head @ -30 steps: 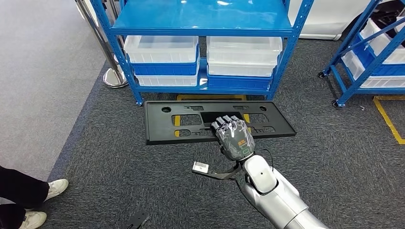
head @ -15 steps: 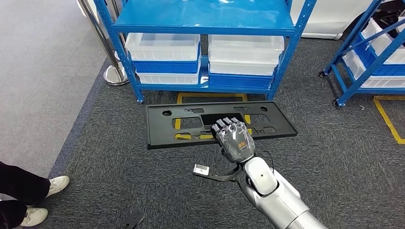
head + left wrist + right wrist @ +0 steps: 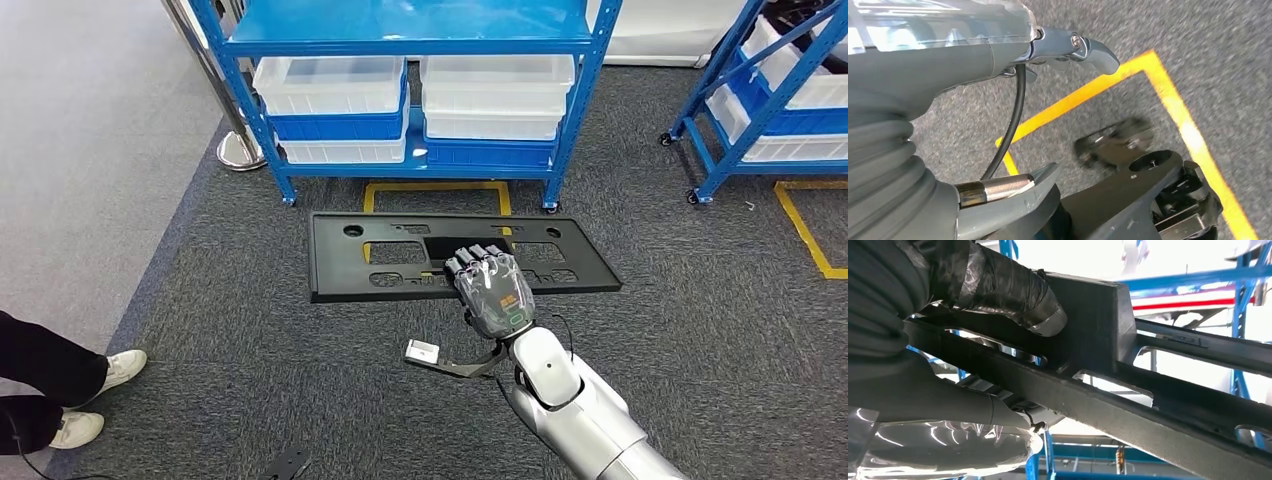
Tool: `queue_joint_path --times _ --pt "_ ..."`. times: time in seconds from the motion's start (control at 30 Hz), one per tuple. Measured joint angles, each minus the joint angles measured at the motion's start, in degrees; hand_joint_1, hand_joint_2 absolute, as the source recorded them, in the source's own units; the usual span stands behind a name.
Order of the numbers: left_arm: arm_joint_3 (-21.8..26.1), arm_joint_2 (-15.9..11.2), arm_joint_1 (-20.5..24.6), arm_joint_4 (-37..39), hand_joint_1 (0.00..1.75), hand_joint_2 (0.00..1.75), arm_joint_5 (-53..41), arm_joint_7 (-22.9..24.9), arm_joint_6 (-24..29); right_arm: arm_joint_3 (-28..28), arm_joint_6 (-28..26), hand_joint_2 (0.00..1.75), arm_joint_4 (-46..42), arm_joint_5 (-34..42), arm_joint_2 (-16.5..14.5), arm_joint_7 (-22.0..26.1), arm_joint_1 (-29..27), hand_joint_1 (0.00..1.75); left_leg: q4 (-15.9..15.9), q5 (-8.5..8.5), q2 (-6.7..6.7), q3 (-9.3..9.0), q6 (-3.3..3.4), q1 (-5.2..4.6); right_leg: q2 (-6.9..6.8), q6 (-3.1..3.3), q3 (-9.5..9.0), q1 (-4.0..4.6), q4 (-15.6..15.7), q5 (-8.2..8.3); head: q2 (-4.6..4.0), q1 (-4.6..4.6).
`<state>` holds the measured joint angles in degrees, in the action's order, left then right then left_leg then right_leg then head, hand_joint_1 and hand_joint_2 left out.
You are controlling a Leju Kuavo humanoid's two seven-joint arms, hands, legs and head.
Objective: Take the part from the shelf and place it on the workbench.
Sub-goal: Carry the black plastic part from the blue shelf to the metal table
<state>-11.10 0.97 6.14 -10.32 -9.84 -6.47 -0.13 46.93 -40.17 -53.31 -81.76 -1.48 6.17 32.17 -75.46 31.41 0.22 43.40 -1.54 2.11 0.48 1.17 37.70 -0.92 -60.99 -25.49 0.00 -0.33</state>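
The part is a long flat black panel [image 3: 335, 270] with several cut-outs. My right hand [image 3: 492, 290] grips it by the near edge at its middle and holds it level above the grey carpet, in front of the blue shelf [image 3: 410, 25]. In the right wrist view the thumb lies against a raised block of the panel [image 3: 1108, 405] and the fingers are behind the panel. My left hand [image 3: 948, 75] hangs over the floor with its thumb and fingers apart and nothing in it.
White and blue bins [image 3: 330, 85] fill the shelf's lower level. A second blue shelf [image 3: 760, 90] stands at the right. Yellow tape [image 3: 800, 230] marks the carpet. A person's feet in white shoes [image 3: 115, 370] are at the left. A steel post base [image 3: 238, 150] stands by the shelf.
The whole view has shifted: the shelf now sits higher and further left, so the camera moved. My right hand keeps its grip on the panel.
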Motion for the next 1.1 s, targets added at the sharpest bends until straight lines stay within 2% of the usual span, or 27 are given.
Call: queue_joint_path --times 0.03,0.07,0.13,0.17,0.2,0.23,0.27,0.3,0.33,0.37,0.43,0.47,0.5,0.53,0.57,0.6,0.67,0.7,0.73,0.8,0.83,0.9,0.97,1.0,1.03,1.07,1.1 --pt "0.0 0.0 0.0 0.0 0.00 1.75 0.0 0.0 0.0 0.0 0.0 1.75 0.0 0.1 0.0 0.0 0.0 1.75 0.4 -0.85 -0.02 -1.83 0.59 -0.38 -0.02 0.09 0.75 0.34 0.0 0.61 0.00 -0.01" --pt "0.0 0.0 0.1 0.0 0.00 1.75 0.0 0.0 0.0 0.0 0.0 1.75 0.0 0.2 0.0 0.0 -0.1 1.75 2.8 -2.00 -0.06 -4.60 1.32 -0.83 -0.02 0.14 1.41 0.63 0.0 1.19 0.00 -0.01" --pt "0.0 -0.1 0.3 0.0 0.00 1.75 0.0 0.0 0.0 0.0 0.0 1.75 0.0 0.3 -0.1 0.1 0.0 1.75 10.8 -2.09 -0.19 -10.94 2.86 -1.76 -0.04 0.03 2.29 0.93 0.0 2.26 0.00 0.03" --pt "0.0 -0.1 0.4 0.0 0.00 1.75 0.0 0.0 0.0 0.0 0.0 1.75 0.0 0.4 -0.1 0.1 0.0 1.75 14.1 -1.51 -0.27 -13.10 3.20 -2.12 -0.09 -0.17 2.50 0.92 0.1 2.80 0.00 0.03" --pt "0.0 -0.2 0.4 0.0 0.00 1.75 0.0 0.0 0.0 0.0 0.0 1.75 0.0 0.5 -0.1 0.1 0.0 1.75 16.2 -0.95 -0.33 -14.22 3.40 -2.39 -0.14 -0.45 2.58 0.79 0.4 3.39 0.00 0.02" --pt "0.0 -0.2 0.4 0.0 0.00 1.75 0.0 0.0 0.0 0.0 0.0 1.75 0.0 0.5 -0.2 0.1 0.0 1.75 17.3 -1.16 -0.36 -14.55 3.34 -2.55 -0.16 -0.81 2.58 0.69 0.8 4.04 0.00 -0.02" --pt "0.0 -0.1 0.4 0.0 0.00 1.75 0.0 0.0 0.0 0.0 0.0 1.75 0.0 0.5 -0.2 0.1 0.0 1.75 17.8 -1.91 -0.28 -14.34 3.39 -2.46 -0.15 -1.18 2.64 0.62 1.1 4.47 0.00 -0.06" --pt "0.0 -0.1 0.4 0.0 0.00 1.75 0.0 0.0 0.0 0.0 0.0 1.75 0.0 0.5 -0.2 0.1 0.0 1.75 18.4 -2.78 -0.14 -14.09 3.63 -2.36 -0.13 -1.51 2.85 0.61 1.1 4.11 0.00 -0.07" --pt "0.0 -0.1 0.4 0.0 0.00 1.75 0.0 0.0 0.0 0.0 0.0 1.75 0.1 0.5 -0.2 0.1 0.0 1.75 19.0 -3.69 0.03 -13.72 3.95 -2.20 -0.11 -1.79 3.26 0.65 0.3 2.63 0.00 -0.02" --pt "0.0 -0.1 0.4 0.0 0.00 1.75 0.0 0.0 0.0 0.0 0.0 1.75 0.1 0.5 -0.1 0.1 0.0 1.75 19.3 -4.52 0.20 -13.17 4.20 -2.02 -0.13 -2.01 3.89 0.64 -1.7 0.08 0.00 0.06" --pt "0.0 -0.1 0.4 0.0 0.00 1.75 0.0 0.0 0.0 0.0 0.0 1.75 0.1 0.5 -0.1 0.1 0.0 1.75 19.2 -5.69 0.30 -11.56 4.48 -2.10 -0.18 -2.41 5.24 0.46 -8.2 -5.34 0.00 0.16" --pt "0.0 0.0 0.4 0.0 0.00 1.75 0.0 0.0 0.0 0.0 0.0 1.75 0.1 0.5 0.0 0.1 -0.1 1.75 19.1 -6.17 0.32 -10.68 4.40 -2.12 -0.19 -2.60 5.62 0.38 -11.5 -6.36 0.00 0.16" --pt "0.0 0.0 0.4 0.0 0.00 1.75 -0.1 -0.1 0.0 0.0 0.0 1.75 0.2 0.5 0.0 0.1 -0.1 1.75 18.9 -6.65 0.34 -9.79 4.32 -2.12 -0.20 -2.74 5.50 0.30 -13.6 -5.83 0.00 0.16" --pt "0.0 0.0 0.4 0.0 0.00 1.75 -0.1 -0.1 0.0 0.0 0.0 1.75 0.2 0.6 0.0 0.1 -0.1 1.75 18.5 -7.08 0.36 -8.87 4.20 -2.11 -0.22 -2.82 4.57 0.23 -14.0 -4.23 0.00 0.15" --pt "0.0 0.0 0.4 0.0 0.00 1.75 -0.1 -0.2 0.0 0.0 0.0 1.75 0.3 0.8 0.0 0.2 -0.1 1.75 18.2 -7.47 0.37 -8.02 4.04 -2.10 -0.26 -2.80 2.73 0.18 -12.5 -2.45 0.00 0.15" --pt "0.0 0.0 0.4 0.0 0.00 1.75 -0.2 -0.2 0.0 0.0 0.0 1.75 0.3 1.2 0.0 0.3 -0.1 1.75 17.7 -7.78 0.45 -7.28 3.85 -2.11 -0.47 -2.66 0.13 0.17 -9.3 -1.67 0.00 0.15" --pt "0.0 0.1 0.3 0.0 0.00 1.75 -0.4 -0.2 0.0 0.0 0.0 1.75 0.3 2.7 0.0 0.8 0.0 1.75 16.9 -8.23 0.71 -6.33 3.39 -2.29 -1.39 -2.08 -5.12 0.51 -1.7 -3.11 0.00 0.12" --pt "0.0 0.2 0.2 0.0 0.00 1.75 -0.4 -0.2 0.0 0.0 0.0 1.75 0.4 3.5 -0.1 1.1 0.1 1.75 16.7 -8.45 0.92 -6.12 3.09 -2.37 -1.71 -1.72 -6.52 0.68 0.7 -4.15 0.00 0.12" --pt "0.0 0.2 0.2 0.0 0.00 1.75 -0.5 -0.2 0.0 0.0 0.0 1.75 0.5 4.2 -0.1 1.3 0.1 1.75 16.6 -8.73 1.17 -6.03 2.77 -2.37 -1.78 -1.34 -7.01 0.87 1.9 -4.58 0.00 0.10" --pt "0.0 0.2 0.1 0.0 0.00 1.75 -0.6 -0.2 0.0 0.0 0.1 1.75 0.6 4.7 -0.1 1.4 0.1 1.75 16.4 -8.72 1.36 -5.74 2.02 -2.23 -1.22 -0.48 -6.71 0.70 2.2 -3.87 0.00 0.11" --pt "0.0 0.2 0.1 0.0 0.00 1.75 -0.7 -0.2 0.0 0.0 0.1 1.75 0.7 4.7 -0.1 1.3 0.2 1.75 15.4 -7.74 1.16 -5.31 1.67 -2.13 -0.93 -0.03 -6.49 0.58 2.4 -3.40 0.00 0.07" --pt "0.0 0.2 0.1 0.0 0.00 1.75 -1.0 -0.2 0.0 0.0 0.1 1.75 0.9 4.1 -0.2 1.0 0.4 1.75 10.1 -3.71 0.50 -3.34 1.09 -1.88 -0.29 0.54 -5.83 0.39 2.5 -2.56 0.00 -0.01" --pt "0.0 0.2 0.1 0.0 0.00 1.75 -1.3 -0.2 -0.1 0.0 0.1 1.75 1.0 3.6 -0.1 0.6 0.7 1.75 2.8 0.03 0.31 -1.02 0.72 -1.61 0.57 0.64 -4.91 0.37 2.4 -1.93 0.00 -0.03" --pt "0.0 0.3 0.1 0.0 0.00 1.75 -1.4 -0.2 -0.2 0.0 0.1 1.75 1.0 3.4 -0.1 0.4 0.8 1.75 1.0 0.53 0.30 -0.71 0.62 -1.49 1.06 0.55 -4.49 0.36 2.3 -1.67 0.00 -0.02" --pt "0.0 0.3 0.1 0.0 0.00 1.75 -1.5 -0.2 -0.2 0.0 0.1 1.75 1.1 3.3 0.0 0.3 1.0 1.75 1.2 -0.02 0.25 -1.44 0.58 -1.39 1.62 0.41 -4.12 0.33 2.1 -1.44 0.00 -0.03" --pt "0.0 0.3 0.2 0.0 0.00 1.75 -1.6 -0.2 -0.3 0.0 0.1 1.75 1.0 3.1 0.0 0.2 1.4 1.75 3.6 -1.44 0.03 -3.26 0.62 -1.32 2.23 0.25 -3.81 0.26 2.0 -1.26 0.00 -0.03" --pt "0.0 0.2 0.2 0.0 0.00 1.75 -1.7 -0.2 -0.4 0.0 0.2 1.75 0.9 2.9 0.0 0.1 2.0 1.75 7.5 -2.93 -0.81 -5.67 0.75 -1.23 2.81 0.08 -3.56 0.15 1.8 -1.12 0.00 -0.02"
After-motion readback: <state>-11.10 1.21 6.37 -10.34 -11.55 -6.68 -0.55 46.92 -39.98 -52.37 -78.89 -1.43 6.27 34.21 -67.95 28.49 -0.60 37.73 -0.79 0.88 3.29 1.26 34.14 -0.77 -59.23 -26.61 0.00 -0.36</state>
